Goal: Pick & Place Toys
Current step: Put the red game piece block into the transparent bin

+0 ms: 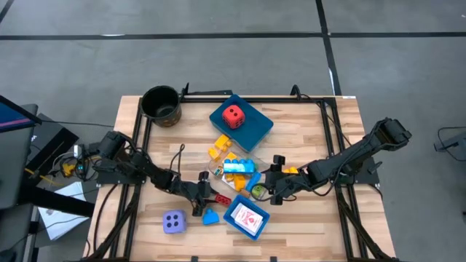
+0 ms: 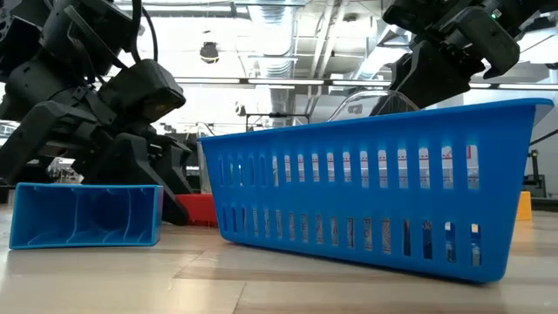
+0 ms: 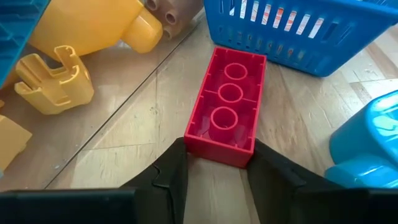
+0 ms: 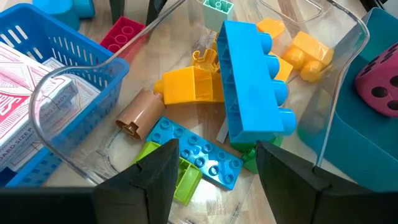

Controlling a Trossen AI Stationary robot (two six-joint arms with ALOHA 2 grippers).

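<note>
The left gripper is down at the lower middle of the table in the high view, its jaws narrowed around the near end of the red brick, the fingers right at its short end face; whether they already press it I cannot tell. The brick lies flat on the wood, studs hollow side up, just beside the blue basket with a yellow piece a little way off. Its long axis runs straight away from the gripper, toward the basket, so the jaws cross its narrow width. I'd judge it light, stiff and smooth plastic: it won't crush, but it could slip or swing if pinched only at the tip, so a hold further along the long sides looks safer. The right gripper hangs with jaws partly apart, holding nothing, over the clear tray of mixed bricks at centre right
</note>
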